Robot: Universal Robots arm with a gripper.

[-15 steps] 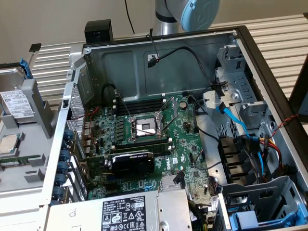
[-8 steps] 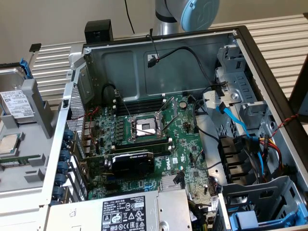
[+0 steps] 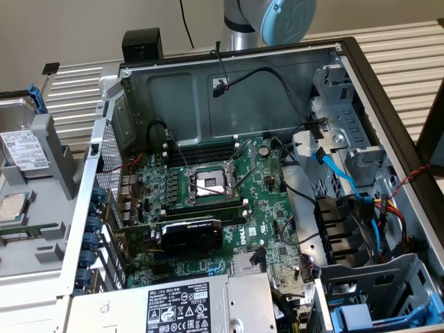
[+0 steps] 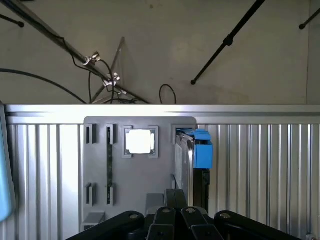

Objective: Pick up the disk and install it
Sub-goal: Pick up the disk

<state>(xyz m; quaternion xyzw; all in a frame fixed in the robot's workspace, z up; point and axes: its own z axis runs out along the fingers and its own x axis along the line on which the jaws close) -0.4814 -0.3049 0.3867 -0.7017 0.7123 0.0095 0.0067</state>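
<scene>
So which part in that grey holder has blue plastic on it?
The silver rectangular hard drive standing on edge; the small square silver chip lying flat has none.

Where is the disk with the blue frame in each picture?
Exterior view: the disk is at the exterior view's far left, outside the computer case, propped in the grey holder.
Wrist view: the disk stands on edge in the grey holder, its blue frame showing.
Shared landmark: the square silver chip, in the same holder beside the disk.
</scene>
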